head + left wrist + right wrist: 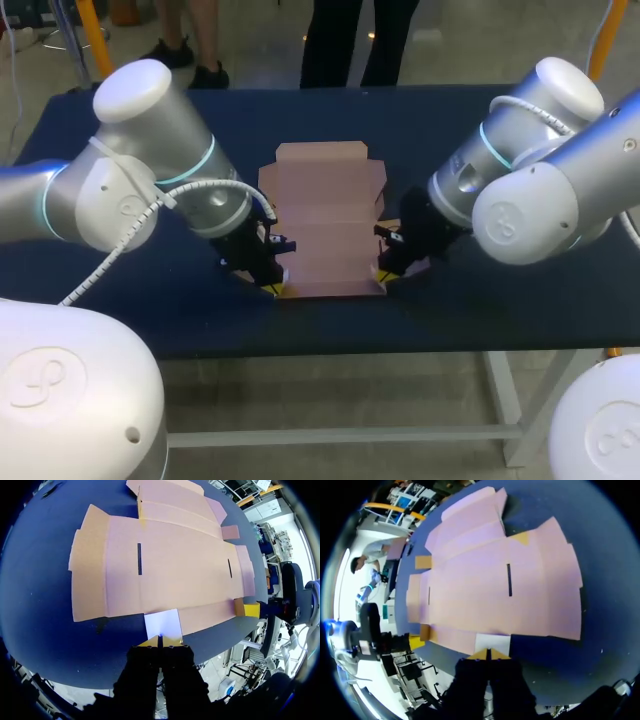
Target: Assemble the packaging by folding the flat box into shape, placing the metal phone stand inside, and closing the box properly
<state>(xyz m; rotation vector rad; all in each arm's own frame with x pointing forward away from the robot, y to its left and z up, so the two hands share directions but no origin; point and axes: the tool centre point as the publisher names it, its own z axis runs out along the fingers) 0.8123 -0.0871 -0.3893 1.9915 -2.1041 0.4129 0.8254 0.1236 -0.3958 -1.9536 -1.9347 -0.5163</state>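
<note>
Flat box [325,225]: lies unfolded on the table [470,310], no wall raised. My left gripper [160,641]: tips pressed together, pinching the left flap [162,624] at the near edge. My right gripper [488,653]: likewise on the right flap [492,643]. Step, I judge: folding, barely begun. Next: raise both flaps evenly. Phone stand: not in sight.

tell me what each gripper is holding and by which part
The flat box: left gripper pinches one small near-edge flap, right gripper the other.
</note>
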